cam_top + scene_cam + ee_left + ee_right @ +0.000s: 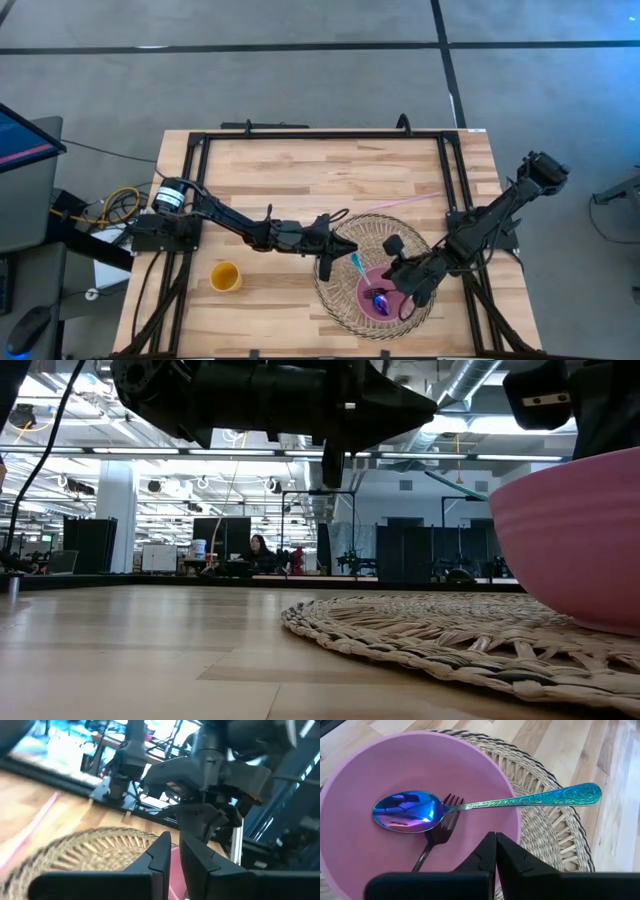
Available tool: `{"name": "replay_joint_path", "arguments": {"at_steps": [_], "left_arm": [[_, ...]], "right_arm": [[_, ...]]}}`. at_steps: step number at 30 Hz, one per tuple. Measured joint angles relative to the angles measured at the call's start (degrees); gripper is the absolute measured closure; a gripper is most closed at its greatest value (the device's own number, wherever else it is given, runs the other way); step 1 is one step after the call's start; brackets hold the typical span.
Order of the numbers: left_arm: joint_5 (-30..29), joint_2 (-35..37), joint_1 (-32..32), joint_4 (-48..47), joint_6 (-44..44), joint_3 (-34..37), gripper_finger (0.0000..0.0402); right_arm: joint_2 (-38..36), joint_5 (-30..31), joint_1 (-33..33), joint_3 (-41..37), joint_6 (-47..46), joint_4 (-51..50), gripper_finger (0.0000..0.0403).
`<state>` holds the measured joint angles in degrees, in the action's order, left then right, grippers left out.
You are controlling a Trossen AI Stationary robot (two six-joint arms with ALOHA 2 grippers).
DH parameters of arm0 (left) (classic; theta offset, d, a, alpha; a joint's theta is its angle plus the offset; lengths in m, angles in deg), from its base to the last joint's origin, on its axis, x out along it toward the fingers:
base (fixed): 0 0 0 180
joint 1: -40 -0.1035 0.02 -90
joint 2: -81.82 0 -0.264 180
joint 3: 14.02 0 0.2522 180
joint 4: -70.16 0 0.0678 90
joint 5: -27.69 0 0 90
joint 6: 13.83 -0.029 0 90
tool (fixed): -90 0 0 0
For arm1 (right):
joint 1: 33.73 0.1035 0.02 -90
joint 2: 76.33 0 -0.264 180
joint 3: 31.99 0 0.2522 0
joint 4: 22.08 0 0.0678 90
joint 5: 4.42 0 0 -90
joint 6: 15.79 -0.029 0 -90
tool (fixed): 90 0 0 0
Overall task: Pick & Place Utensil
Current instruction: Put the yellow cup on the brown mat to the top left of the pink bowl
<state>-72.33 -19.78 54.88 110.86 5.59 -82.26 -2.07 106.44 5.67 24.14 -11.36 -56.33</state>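
Note:
A pink bowl stands on a round woven placemat. An iridescent spoon lies with its head in the bowl, and its teal handle leans out over the rim. A dark fork lies under the spoon's head. My right gripper is shut above the bowl's rim and touches nothing. My left gripper hovers shut over the placemat's left edge.
A yellow cup stands on the wooden table left of the placemat. A thin pink stick lies beyond the placemat toward the far edge. A black frame borders the table. Bare wood shows on the far half.

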Motion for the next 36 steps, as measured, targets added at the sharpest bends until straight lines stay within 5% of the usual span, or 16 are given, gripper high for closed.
{"name": "replay_joint_path", "arguments": {"at_steps": [6,11,23,36], "left_arm": [[4.8,1.2,0.1,-1.8,-8.9,0.0,0.0364],[4.7,7.2,0.0,-16.1,-11.6,0.0,0.0365],[4.5,30.9,0.5,-51.8,-12.2,0.0,0.0366],[4.1,40.5,5.0,-66.2,-3.8,0.0,0.0299]], "right_arm": [[0.0,2.2,-2.2,0.0,0.0,1.2,0.0402],[0.0,2.3,-5.0,-0.1,0.0,8.8,0.0401],[0.0,1.7,-10.9,-0.1,0.0,27.5,0.0395],[0.0,1.7,-13.6,-0.1,0.0,29.7,0.0336]]}}
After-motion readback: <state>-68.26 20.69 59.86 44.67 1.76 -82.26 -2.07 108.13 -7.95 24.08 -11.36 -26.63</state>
